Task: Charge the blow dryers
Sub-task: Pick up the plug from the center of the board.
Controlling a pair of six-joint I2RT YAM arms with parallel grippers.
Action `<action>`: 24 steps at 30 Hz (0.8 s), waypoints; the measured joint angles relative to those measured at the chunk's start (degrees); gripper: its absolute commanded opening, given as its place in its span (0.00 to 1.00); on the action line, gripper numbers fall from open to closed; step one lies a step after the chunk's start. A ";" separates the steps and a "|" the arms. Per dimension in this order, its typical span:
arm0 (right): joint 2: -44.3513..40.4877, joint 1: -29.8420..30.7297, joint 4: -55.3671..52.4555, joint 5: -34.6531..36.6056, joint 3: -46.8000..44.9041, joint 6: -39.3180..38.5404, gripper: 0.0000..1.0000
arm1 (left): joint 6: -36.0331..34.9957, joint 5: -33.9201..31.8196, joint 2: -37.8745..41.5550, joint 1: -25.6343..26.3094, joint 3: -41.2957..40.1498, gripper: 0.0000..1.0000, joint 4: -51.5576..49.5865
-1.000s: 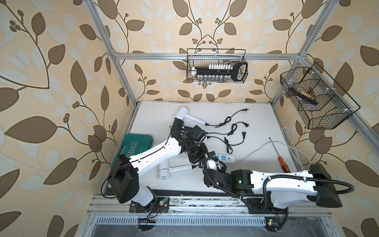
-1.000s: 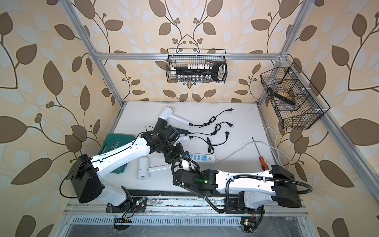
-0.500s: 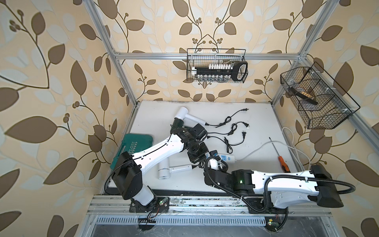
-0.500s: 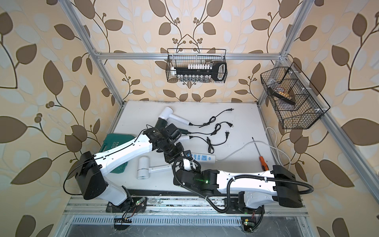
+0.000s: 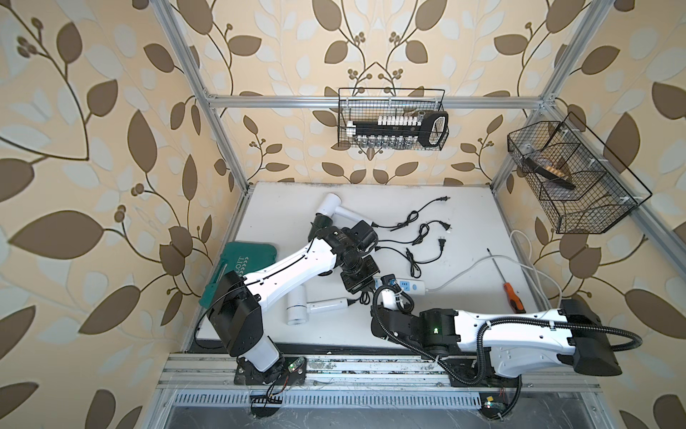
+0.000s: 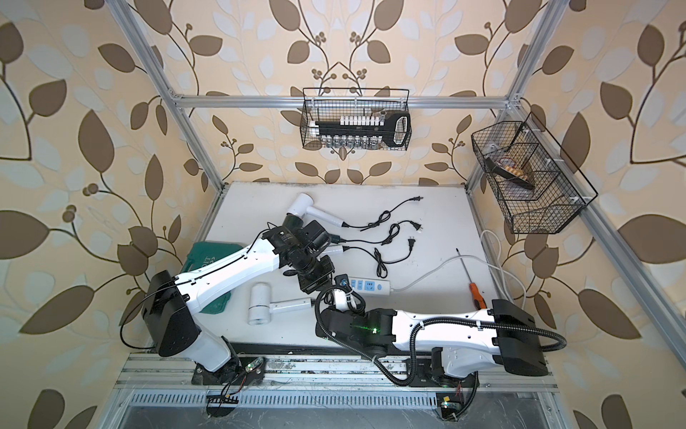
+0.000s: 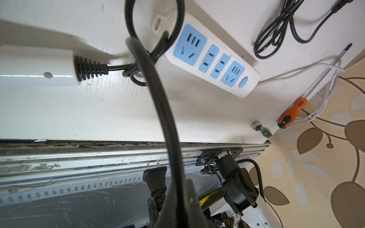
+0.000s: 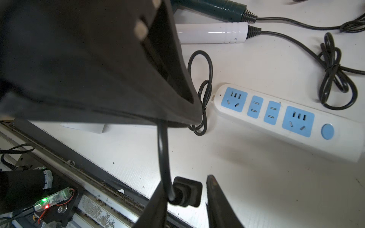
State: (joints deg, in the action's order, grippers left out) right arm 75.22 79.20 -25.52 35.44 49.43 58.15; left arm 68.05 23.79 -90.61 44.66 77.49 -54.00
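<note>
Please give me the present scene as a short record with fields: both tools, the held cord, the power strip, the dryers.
left tool: shut on the black cord of the front white dryer
right tool: open around the plug, not yet gripping
power strip: on the table, every socket empty
rear white dryer, middle white dryer, green dryer: unplugged, cords lying on the table

Blow dryer left of power strip
</note>
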 measured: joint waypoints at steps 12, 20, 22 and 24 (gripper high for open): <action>0.02 -1.33 1.14 -1.64 0.00 0.35 0.23 | 0.76 0.04 0.00 0.04 0.00 0.00 0.15; 0.68 -1.84 0.13 -2.51 0.11 0.39 0.23 | 1.07 0.02 0.00 0.39 0.00 0.00 0.20; 0.72 -1.99 -0.42 -2.78 0.20 0.42 0.23 | 1.09 0.02 0.00 0.42 0.00 0.00 0.20; 0.72 -2.12 -0.94 -2.91 0.46 0.42 0.25 | 1.11 0.02 0.00 0.42 0.00 0.00 0.20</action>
State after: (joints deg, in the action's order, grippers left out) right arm 75.94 77.08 -26.46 32.53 49.89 58.57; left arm 69.17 23.81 -90.61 45.08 77.49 -53.80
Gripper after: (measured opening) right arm 0.236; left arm 0.067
